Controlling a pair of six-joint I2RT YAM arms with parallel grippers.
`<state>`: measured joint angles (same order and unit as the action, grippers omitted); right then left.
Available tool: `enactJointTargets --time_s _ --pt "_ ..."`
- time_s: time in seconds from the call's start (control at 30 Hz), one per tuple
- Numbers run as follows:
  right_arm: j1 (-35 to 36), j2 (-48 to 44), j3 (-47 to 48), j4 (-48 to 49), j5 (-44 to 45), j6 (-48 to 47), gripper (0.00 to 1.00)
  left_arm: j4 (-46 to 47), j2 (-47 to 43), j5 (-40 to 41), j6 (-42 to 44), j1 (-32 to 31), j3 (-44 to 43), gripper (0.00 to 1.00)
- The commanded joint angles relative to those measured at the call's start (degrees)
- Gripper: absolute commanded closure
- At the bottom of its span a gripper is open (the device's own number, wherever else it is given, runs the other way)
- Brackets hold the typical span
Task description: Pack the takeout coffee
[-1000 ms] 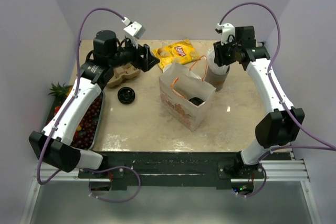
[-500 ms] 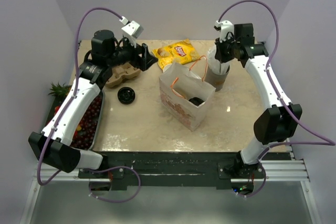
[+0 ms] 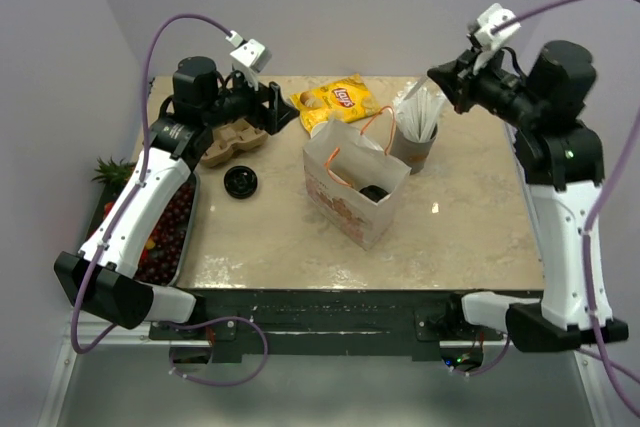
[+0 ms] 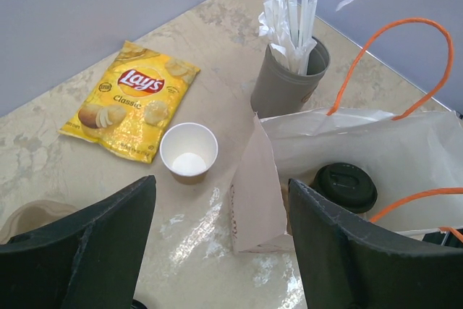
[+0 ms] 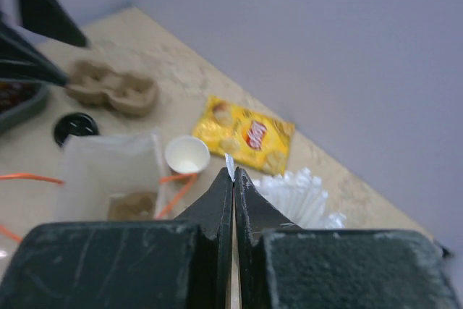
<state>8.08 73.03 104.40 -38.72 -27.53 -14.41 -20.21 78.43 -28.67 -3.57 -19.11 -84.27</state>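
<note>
On the left: claw (image 3: 276, 112) spread wide, gripping nothing, over the desk's (image 3: 470, 237) far-left corner by the carrier (image 3: 232, 137). On the right: claw (image 5: 233, 176) pinched fully shut, high above the straws (image 3: 420, 112), with a white sliver (image 5: 228, 163) at its tips. Maybe a wrapper, cannot tell.

At the far edge, between chips (image 4: 134, 103) and bag (image 4: 376, 142): open cup (image 4: 189, 151), upright. Toward the left edge, well apart: lid (image 3: 241, 182). In the bag: a lidded cup (image 4: 347, 186).

Likely risks: crushing or tipping the light cup on grasp, seating the lid crooked, snagging the handles (image 4: 391, 34).
</note>
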Motion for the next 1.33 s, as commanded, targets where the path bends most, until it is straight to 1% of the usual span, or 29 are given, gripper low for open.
enactJointTargets --time_s 0.0,0.07,0.1,0.2,0.27,0.37,0.43,0.5,0.53,0.57,0.6,0.63,0.67,0.7,0.73,0.77,0.8,0.87,0.9,0.93,0.97,1.0,1.07,1.1,1.17,1.3 --pt "0.63 -2.9 3.25 4.0 -14.63 8.76 1.0 2.01 0.31 0.8 1.64 0.74 -1.6 0.22" --pt "0.63 -2.46 5.45 4.44 -17.37 11.67 1.0 2.01 0.67 0.8 1.9 0.74 -1.78 0.22" --pt "0.63 -2.37 5.72 5.23 -19.38 15.34 1.0 2.01 0.75 0.8 1.9 0.74 -1.95 0.23" --pt "0.63 -2.02 5.82 8.83 -23.43 21.42 1.0 1.93 1.11 0.8 2.08 0.74 -2.48 0.22" --pt "0.63 -0.88 5.73 9.1 -25.37 23.02 1.0 1.93 1.11 0.98 2.25 0.74 -2.65 0.22" --pt "0.98 0.0 4.24 5.25 -26.26 22.16 1.0 1.66 0.85 1.33 2.61 0.74 -2.74 0.22" --pt "1.15 0.79 3.01 2.17 -26.17 19.7 1.0 1.57 0.49 1.68 3.04 0.74 -2.48 0.22" --pt "1.59 1.4 -0.24 -1.96 -26.52 16.9 1.0 1.4 -0.03 2.12 3.22 0.74 -2.04 0.22" --pt "2.81 1.84 -0.68 -7.19 -25.48 14.79 0.92 1.31 -0.3 2.21 3.22 0.83 -1.95 0.22" --pt "3.43 2.02 -1.38 -9.25 -21.38 11.63 0.76 1.31 -0.47 2.21 3.31 0.83 -1.86 0.22" --pt "3.87 2.02 -2.17 -9.79 -19.86 8.99 0.62 1.31 -0.74 2.3 3.31 0.92 -1.6 0.22" --pt "4.05 1.24 -2.62 -9.1 -18.8 8.27 0.26 1.4 -0.83 2.39 3.22 1.01 -1.51 0.22" --pt "4.14 0.88 -2.54 -7.96 -15.92 8.35 0.08 1.31 -0.91 2.39 3.31 1.1 -1.51 0.22" --pt "4.14 0.36 -2.19 -6.47 -14.76 9.74 0.01 1.22 -1.0 2.65 3.22 1.18 -1.42 0.22" --pt "4.05 -0.34 -1.66 -3.5 -12.66 10.63 0.01 1.22 -1.09 2.82 3.31 1.27 -1.42 0.22" --pt "4.05 -0.52 -0.09 -2.08 -7.16 13.85 0.01 1.22 -1.09 2.91 3.22 1.36 -1.25 0.21" --pt "4.14 -0.35 1.06 -1.28 -4.58 15.63 0.01 1.22 -1.0 3.26 3.22 1.53 -1.34 0.2" --pt "4.05 2.1 6.05 -2.23 -0.1 18.18 0.01 1.48 -0.83 4.14 3.22 1.71 -1.42 0.17" --pt "4.05 3.24 7.99 -3.02 5.33 19.32 0.01 1.49 -0.74 5.62 3.05 1.89 -1.68 0.16" --pt "4.14 6.82 10.71 -6.6 8.86 20.21 0.01 1.31 -0.39 6.86 2.18 2.06 -1.95 0.13" --pt "4.05 8.51 16.39 -8.37 12.64 21.43 0.01 1.22 -0.3 8.0 1.91 2.15 -2.65 0.01" --pt "4.05 10.18 19.06 -9.87 19.2 21.79 0.01 1.05 -0.04 10.1 1.64 2.76 -3.18 0.01" --pt "4.14 11.95 22.24 -11.12 25.39 21.1 0.01 -0.18 1.02 11.61 1.73 3.55 -5.1 0.01" --pt "4.14 11.78 21.9 -10.42 29.25 20.57 0.01 -0.36 1.72 13.09 1.47 4.6 -5.64 0.01" --pt "4.05 10.73 19.54 -8.22 30.78 18.3 0.01 -0.19 2.25 14.07 1.12 5.92 -6.95 0.01" --pt "4.05 11.6 19.7 -9.79 34.11 17.93 0.01 0.25 4.44 14.69 0.06 10.57 -9.85 0.01"
